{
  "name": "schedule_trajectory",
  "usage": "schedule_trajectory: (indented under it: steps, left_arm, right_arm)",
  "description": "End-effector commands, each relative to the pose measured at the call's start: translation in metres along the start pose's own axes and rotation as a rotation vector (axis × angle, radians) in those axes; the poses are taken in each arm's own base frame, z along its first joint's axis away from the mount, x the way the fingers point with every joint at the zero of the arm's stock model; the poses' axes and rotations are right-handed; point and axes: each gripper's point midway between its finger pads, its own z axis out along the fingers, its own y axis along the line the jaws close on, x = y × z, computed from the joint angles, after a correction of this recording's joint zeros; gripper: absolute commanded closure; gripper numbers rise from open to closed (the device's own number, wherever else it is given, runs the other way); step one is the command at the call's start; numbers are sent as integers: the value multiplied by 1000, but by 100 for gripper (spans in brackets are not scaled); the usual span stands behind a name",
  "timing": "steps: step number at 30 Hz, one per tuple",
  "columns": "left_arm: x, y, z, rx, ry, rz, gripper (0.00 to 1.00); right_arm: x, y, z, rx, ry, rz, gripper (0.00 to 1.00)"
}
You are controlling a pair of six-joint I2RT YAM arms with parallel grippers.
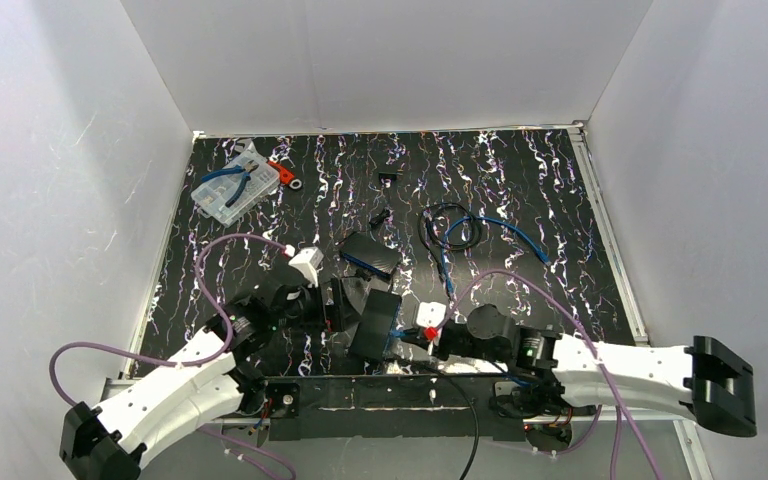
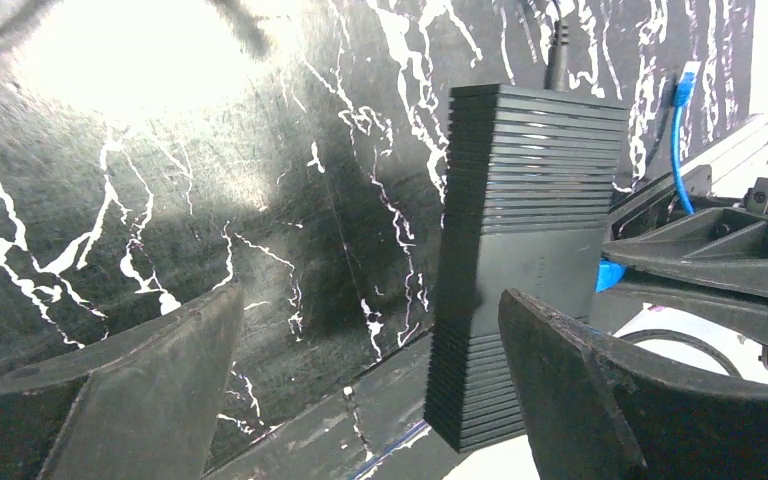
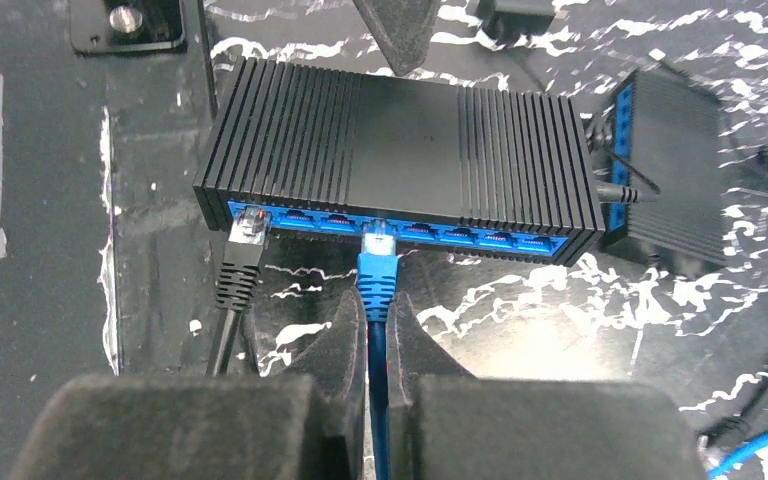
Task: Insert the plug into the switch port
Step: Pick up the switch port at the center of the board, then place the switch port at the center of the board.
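The switch [image 3: 400,150] is a ribbed black box with a blue row of ports facing my right wrist camera. A blue plug [image 3: 376,265] on a blue cable points into one of the middle ports, its clear tip at the port's mouth. How deep it sits I cannot tell. My right gripper [image 3: 375,305] is shut on the plug's boot and cable. In the left wrist view the switch [image 2: 530,250] stands between the wide-open fingers [image 2: 130,390] of my left gripper [image 2: 370,300], close to the right one, not pinched. From above, both grippers [image 1: 345,300] [image 1: 428,335] flank the switch [image 1: 375,325].
A black plug [image 3: 245,235] sits in the switch's leftmost port. A second black switch [image 3: 660,160] lies just behind. Farther back lie a coiled blue cable [image 1: 470,230] and a clear parts box with pliers [image 1: 230,190]. White walls enclose the mat.
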Motion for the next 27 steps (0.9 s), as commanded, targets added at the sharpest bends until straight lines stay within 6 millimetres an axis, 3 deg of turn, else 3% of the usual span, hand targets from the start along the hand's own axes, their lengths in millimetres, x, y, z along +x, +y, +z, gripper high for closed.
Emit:
schedule_trajectory:
  steps: [1,10,17,23,27]
  left_arm:
    - [-17,-3,-21,-42,-50,42,2]
    - [-31,-8,-44,-46,-108,82,2]
    - [-28,-7,-43,-41,-106,86,2]
    - [-25,-6,-42,-28,-108,88,2]
    - [-22,-4,-42,-22,-109,84,2]
  right_arm:
    - [-42,-17,-16,87,-133,-4,99]
    - [-101,-44,-55,215,-283,-55,99]
    - [-148,-67,-80,323,-356,-120,99]
    - [-174,-90,-102,442,-363,-162,99]
    - [-198,-112,-129,571,-391,-186,99]
